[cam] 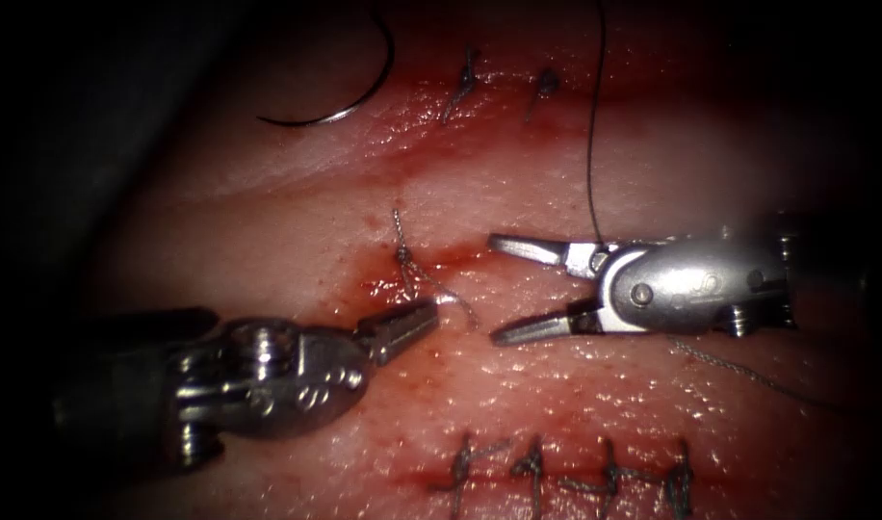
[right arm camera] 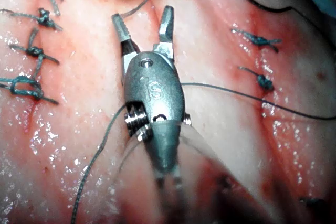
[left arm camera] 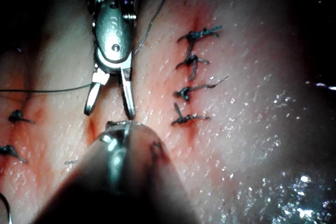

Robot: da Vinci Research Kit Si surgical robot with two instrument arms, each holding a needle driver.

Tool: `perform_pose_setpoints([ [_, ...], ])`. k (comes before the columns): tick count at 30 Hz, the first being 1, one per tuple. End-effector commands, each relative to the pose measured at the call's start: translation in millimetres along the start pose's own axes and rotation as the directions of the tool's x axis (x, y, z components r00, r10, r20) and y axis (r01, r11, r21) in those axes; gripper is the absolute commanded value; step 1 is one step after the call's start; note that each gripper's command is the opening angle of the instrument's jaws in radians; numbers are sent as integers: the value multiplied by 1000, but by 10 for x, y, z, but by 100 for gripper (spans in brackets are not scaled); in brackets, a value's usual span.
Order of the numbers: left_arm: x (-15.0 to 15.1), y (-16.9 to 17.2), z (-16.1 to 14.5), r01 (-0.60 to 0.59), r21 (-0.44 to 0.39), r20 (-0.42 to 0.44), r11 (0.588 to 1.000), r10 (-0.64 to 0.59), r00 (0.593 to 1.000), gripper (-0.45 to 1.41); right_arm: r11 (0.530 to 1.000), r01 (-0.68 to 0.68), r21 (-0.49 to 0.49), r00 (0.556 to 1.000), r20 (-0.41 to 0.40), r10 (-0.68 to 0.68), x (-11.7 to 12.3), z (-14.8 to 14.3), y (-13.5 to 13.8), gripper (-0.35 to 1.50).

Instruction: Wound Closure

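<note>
At the cut (cam: 431, 265), the left tool (cam: 402, 327) is shut beside a loose thread end (cam: 457, 306), near the right tool's (cam: 518, 289) spread, empty jaws, needle (cam: 350, 82) lying loose on the tissue (cam: 268, 221); excess pull risks loosening the knot (cam: 404, 256).

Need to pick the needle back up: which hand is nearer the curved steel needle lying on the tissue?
Left. The curved steel needle lies free at the far upper left; the left hand, shut on nothing, sits below it, the open right hand farther right.

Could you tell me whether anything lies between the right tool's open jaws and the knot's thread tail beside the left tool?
Nothing visible does: the right tool gapes beside the thread tail, bare tissue between. The left tool does not grip that tail.
</note>
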Motion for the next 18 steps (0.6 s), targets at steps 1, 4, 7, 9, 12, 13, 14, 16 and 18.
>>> perform_pose_setpoints([
  [1, 2, 3, 7, -1, -1, 0, 1000, 1, 1000, -45, 1000, 7, 1, 1000, -7, -7, -4, 14, -3, 57],
  [4, 2, 4, 7, -1, -1, 1, 1000, 1, 1000, -45, 999, 33, -3, 999, -34, -33, -5, 28, -6, 57],
  [7, -1, 5, 6, -3, -1, -1, 1000, 3, 1000, -45, 998, 58, 1, 997, -46, -58, -7, 43, -9, 57],
  [9, -4, 5, 5, -5, -3, -3, 1000, 5, 1000, -45, 997, 72, 7, 996, -57, -72, -9, 55, -13, 73],
  [12, -6, 5, 6, -6, -3, -5, 1000, 6, 1000, -45, 997, 77, 13, 995, -59, -76, -11, 56, -12, 76],
  [13, -8, 4, 6, -6, -3, -2, 1000, 6, 1000, -45, 997, 78, 11, 995, -57, -77, -11, 54, -12, 83],
  [14, -9, 4, 7, -6, -2, 0, 1000, 6, 1000, -45, 997, 79, 11, 995, -56, -78, -11, 49, -12, 84],
  [16, -11, 3, 10, -6, -1, 3, 1000, 6, 1000, -45, 997, 77, 7, 996, -47, -77, -11, 40, -11, 84],
  [18, -13, 4, 15, -1, 3, 5, 1000, 1, 1000, -18, 997, 75, 13, 996, -50, -74, -10, 29, -9, 86],
])
